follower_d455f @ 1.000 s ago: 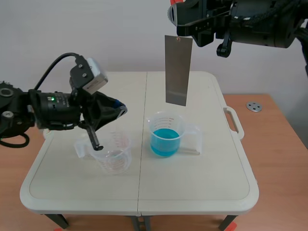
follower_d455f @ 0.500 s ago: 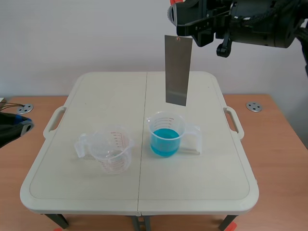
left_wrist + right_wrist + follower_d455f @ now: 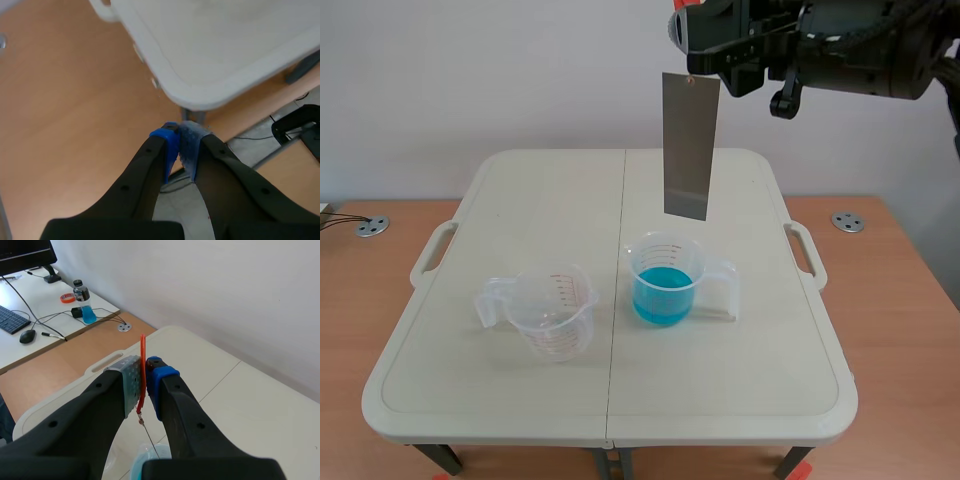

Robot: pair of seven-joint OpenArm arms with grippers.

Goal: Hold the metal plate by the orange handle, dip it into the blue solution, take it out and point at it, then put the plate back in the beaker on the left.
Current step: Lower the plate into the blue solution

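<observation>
**Right gripper and plate.** The right gripper (image 3: 700,62) is raised high above the table (image 3: 740,400). It pinches the thin orange handle (image 3: 142,347) between its two pads, the fingers parted only by the strip's thickness. The metal plate (image 3: 690,145) hangs straight down from the fingertips, upright. In the right wrist view it is seen edge-on, as a fine line running down from the handle's lower end.

**Beakers.** The beaker of blue solution (image 3: 665,280) stands directly beneath the gripper. The plate's lower edge hangs clear above its rim, apart from the liquid. The empty beaker (image 3: 552,315) stands below the gripper and off to the robot's left, beside the blue one but not touching it. Both beakers rest upright on the table.

**Left gripper.** The left gripper (image 3: 181,145) has its fingers pressed together on nothing, the blue pads meeting. It hangs off the table, above a wooden surface (image 3: 65,100). The table's rounded corner lies just ahead of its fingertips.
</observation>
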